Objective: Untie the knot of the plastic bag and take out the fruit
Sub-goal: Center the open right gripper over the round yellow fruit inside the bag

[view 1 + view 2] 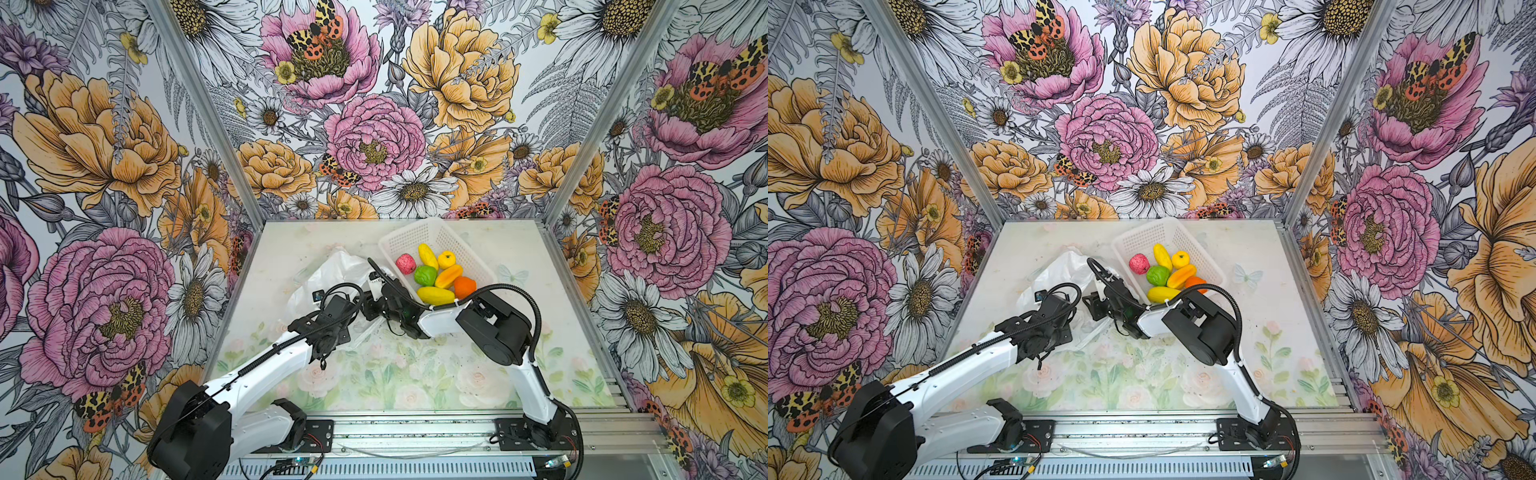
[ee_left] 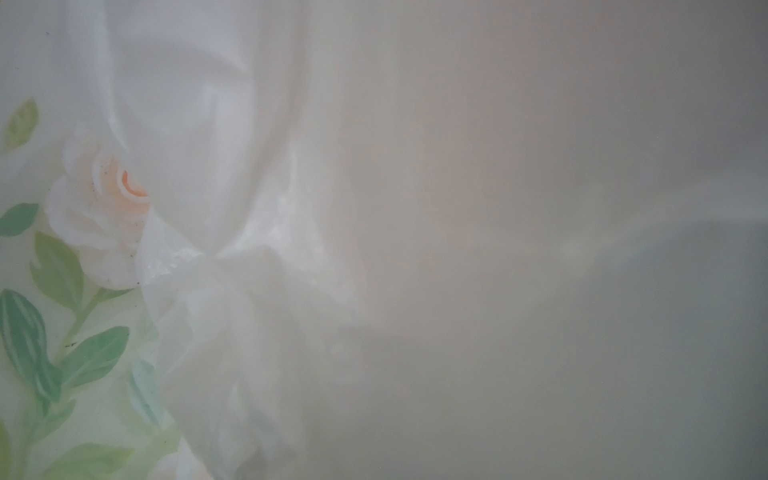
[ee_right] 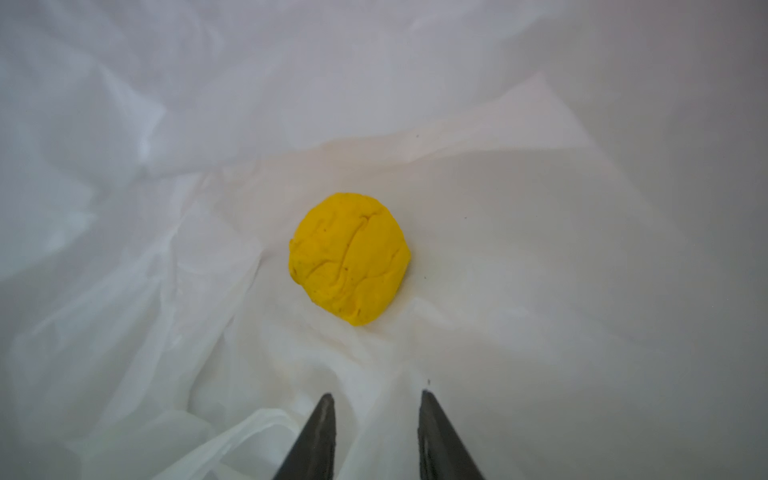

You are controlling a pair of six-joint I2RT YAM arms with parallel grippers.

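Right fingers (image 3: 316, 440) short of yellow fruit (image 3: 351, 257)

The plastic bag (image 1: 332, 270) lies crumpled — one wrinkled yellow fruit (image 3: 350, 257) inside, seven other fruit (image 1: 425, 275) in the basket (image 1: 409, 235).

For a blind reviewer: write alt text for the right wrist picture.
A small yellow fruit lies on the crumpled white plastic bag that fills the view. The right gripper points toward it, jaws apart, holding nothing, not touching the fruit.
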